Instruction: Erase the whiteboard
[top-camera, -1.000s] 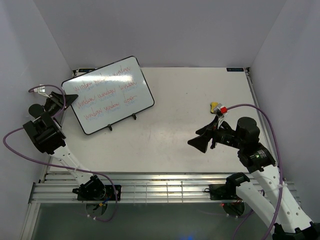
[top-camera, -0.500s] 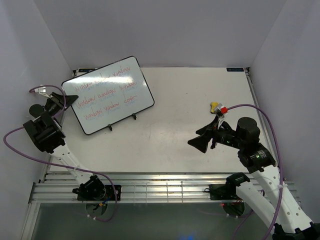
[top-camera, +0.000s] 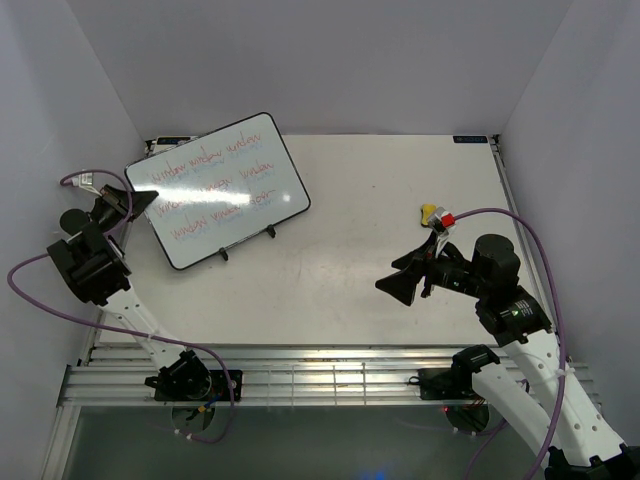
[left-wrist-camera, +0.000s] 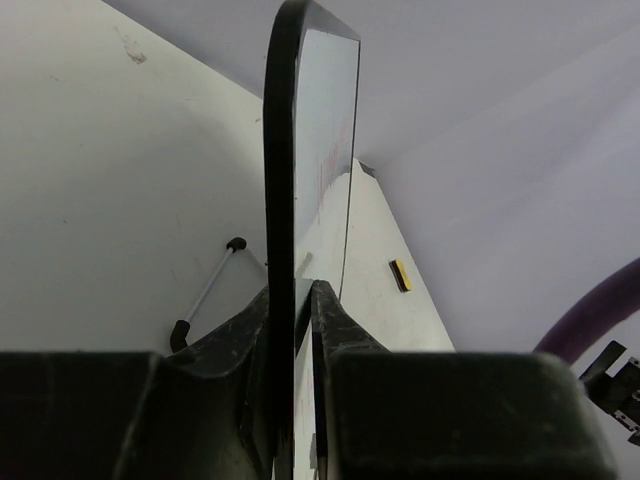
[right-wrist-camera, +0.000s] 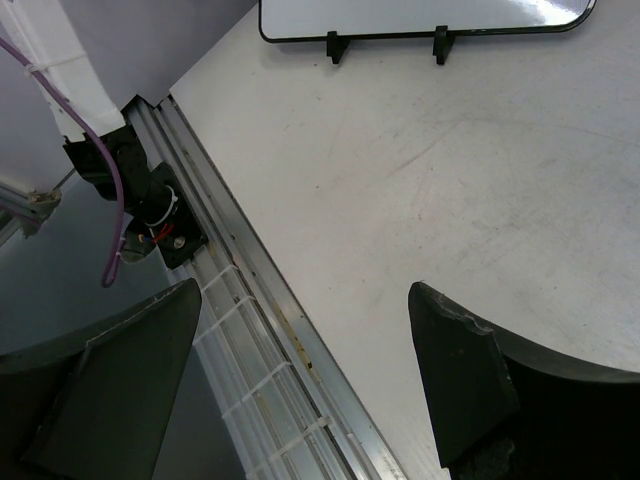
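Note:
The whiteboard (top-camera: 218, 188), glossy white with a thin black frame and red handwritten rows, stands tilted at the table's far left on small black legs. My left gripper (top-camera: 138, 200) is shut on its left edge; in the left wrist view the board's frame (left-wrist-camera: 283, 190) runs edge-on between the fingers. The board's bottom edge and two legs show in the right wrist view (right-wrist-camera: 420, 18). My right gripper (top-camera: 398, 283) is open and empty above the table's right middle. A small yellow eraser block (top-camera: 432, 213) lies behind the right gripper, and shows in the left wrist view (left-wrist-camera: 400, 275).
A metal rail (top-camera: 300, 370) runs along the table's near edge, also seen in the right wrist view (right-wrist-camera: 260, 300). Purple cables (top-camera: 40, 300) loop from both arms. Grey walls close in the table on three sides.
The whiteboard has tipped slightly in the left gripper, and a bright glare now lies across its middle row. The right arm has not moved.

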